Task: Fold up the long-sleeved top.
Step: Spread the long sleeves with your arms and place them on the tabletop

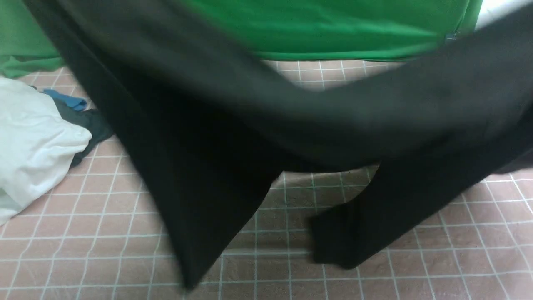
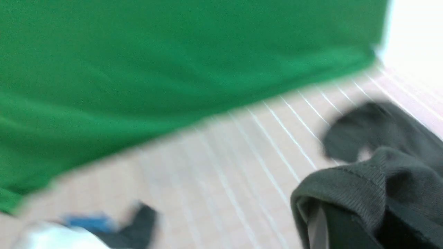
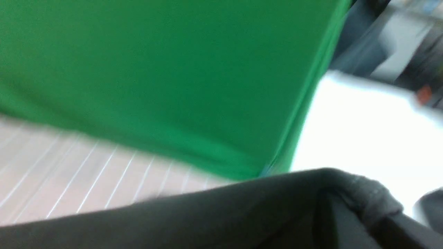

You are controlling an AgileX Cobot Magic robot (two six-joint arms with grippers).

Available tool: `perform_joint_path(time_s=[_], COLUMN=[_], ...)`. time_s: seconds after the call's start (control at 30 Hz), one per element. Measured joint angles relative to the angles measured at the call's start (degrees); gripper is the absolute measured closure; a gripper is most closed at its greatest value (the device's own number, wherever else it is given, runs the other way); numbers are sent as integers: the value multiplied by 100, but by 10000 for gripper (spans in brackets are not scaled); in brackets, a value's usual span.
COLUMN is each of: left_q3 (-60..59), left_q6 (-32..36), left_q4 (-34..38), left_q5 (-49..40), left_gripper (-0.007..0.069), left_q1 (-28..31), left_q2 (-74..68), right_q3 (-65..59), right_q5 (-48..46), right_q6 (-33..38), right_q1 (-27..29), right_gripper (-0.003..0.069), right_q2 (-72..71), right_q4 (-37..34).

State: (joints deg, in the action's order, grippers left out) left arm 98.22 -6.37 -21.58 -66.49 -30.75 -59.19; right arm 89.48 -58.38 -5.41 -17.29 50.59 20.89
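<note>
While the long-sleeved top (image 1: 341, 121) hangs aloft, both end effectors (image 2: 372, 224) (image 3: 367, 221) clamp it.

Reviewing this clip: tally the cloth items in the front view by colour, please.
Black, long-sleeved top: 1
White, cloth bundle: 1
Dark, smaller cloth: 1
Blue, piece: 1
Green, backdrop cloth: 1
Total: 5

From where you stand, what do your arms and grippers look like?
Only parts of my grippers show. The left gripper has dark fingers, with a paler grey strip on one; the right gripper looks dark grey, blurred. The arms are out of sight, and I see no cables or markings.
</note>
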Motion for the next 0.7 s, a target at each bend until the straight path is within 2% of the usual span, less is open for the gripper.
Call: perform_joint_path(time_s=[0.17, 0.2, 0.33, 0.4, 0.6, 0.7], left_q3=[1166, 1614, 2458, 2568, 1955, 888], left_q6=[198, 306, 415, 433, 515, 475], left_q4=[-701, -920, -1069, -1036, -629, -408], left_q5=[-344, -366, -366, -366, -360, -349], left_gripper=[587, 587, 587, 587, 587, 587], left_q1=[0, 0, 0, 0, 0, 203], left_q2=[-506, -703, -973, -1014, -1110, -1452], right_q3=[1047, 1534, 2660, 2780, 2193, 1148], right_q5=[-38, -144, -838, -985, -1174, -1186], right_q6=[216, 460, 792, 817, 755, 638], right_q1=[0, 0, 0, 0, 0, 0], right_gripper=[604, 604, 604, 604, 604, 604], right_q2=[447, 681, 1253, 1330, 1377, 1341], right_q4=[408, 449, 475, 481, 77, -252])
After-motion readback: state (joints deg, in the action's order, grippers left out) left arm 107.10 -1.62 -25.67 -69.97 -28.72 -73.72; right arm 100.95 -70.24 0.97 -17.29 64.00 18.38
